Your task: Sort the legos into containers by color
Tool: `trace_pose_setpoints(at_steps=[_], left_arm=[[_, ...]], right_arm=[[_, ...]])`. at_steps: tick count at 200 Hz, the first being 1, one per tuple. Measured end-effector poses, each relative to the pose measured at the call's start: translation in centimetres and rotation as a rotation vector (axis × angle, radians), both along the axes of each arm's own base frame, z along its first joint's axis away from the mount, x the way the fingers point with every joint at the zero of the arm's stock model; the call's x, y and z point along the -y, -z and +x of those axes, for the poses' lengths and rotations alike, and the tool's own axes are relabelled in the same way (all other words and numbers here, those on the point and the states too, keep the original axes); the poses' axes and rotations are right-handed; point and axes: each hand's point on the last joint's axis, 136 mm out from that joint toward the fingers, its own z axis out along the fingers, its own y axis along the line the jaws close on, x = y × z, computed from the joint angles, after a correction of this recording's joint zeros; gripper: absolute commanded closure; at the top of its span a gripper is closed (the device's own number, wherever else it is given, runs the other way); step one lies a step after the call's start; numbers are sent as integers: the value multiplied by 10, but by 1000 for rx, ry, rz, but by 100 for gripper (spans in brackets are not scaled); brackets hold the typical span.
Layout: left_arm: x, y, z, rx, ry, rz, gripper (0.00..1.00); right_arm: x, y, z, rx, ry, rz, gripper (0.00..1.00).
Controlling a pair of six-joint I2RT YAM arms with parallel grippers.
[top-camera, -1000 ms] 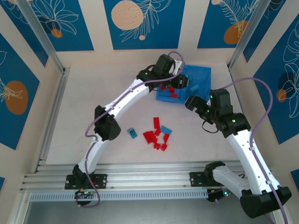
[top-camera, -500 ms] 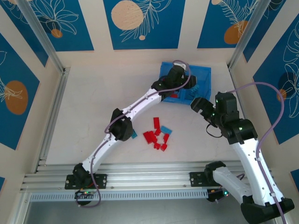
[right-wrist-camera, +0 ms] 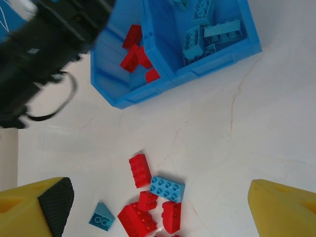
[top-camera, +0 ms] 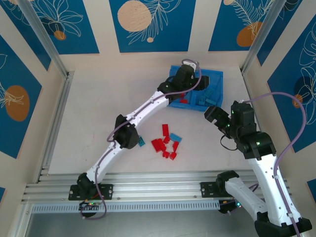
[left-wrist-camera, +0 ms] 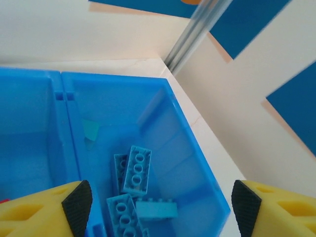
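The legos (top-camera: 158, 144) are in two places. Some lie in a loose heap on the table (top-camera: 84, 113), near the middle, between the two arms. Most of these are red, with one light blue one mixed in. One small blue wedge (right-wrist-camera: 101, 217) lies a little apart from the heap, close to the bend of the left arm. The other legos are inside the blue tray (top-camera: 216, 75) at the far side of the table. The tray has two boxes side by side with a wall between them. The red legos (right-wrist-camera: 136, 53) are in the left box and the light blue legos (left-wrist-camera: 137, 171) are in the right box. The left end effector (left-wrist-camera: 160, 210) hangs over the tray, above the box with the blue ones. Its fingers are spread wide with nothing between them. The right end effector (right-wrist-camera: 155, 202) hangs over the table, near the tray and the heap. Its fingers are spread wide too, and it holds nothing.
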Motion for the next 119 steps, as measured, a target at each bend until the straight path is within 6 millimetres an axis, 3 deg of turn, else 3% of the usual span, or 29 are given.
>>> trace_pose_setpoints(at_steps=[23, 42, 68, 92, 119], left_arm=[[-22, -45, -27, 57, 66, 73, 19], [-53, -84, -57, 107, 102, 118, 18], [-102, -109, -96, 135, 105, 155, 18], [-141, -93, -113, 79, 34, 215, 19], [-176, -34, -117, -105, -92, 330, 18]], right_arm=[[-1, 15, -1, -31, -26, -32, 7], [-5, 25, -2, -48, -71, -47, 7], [-14, 34, 0, -62, -130, -41, 7], [-21, 43, 4, -90, -152, -24, 8], [-28, 50, 6, -114, -174, 2, 8]])
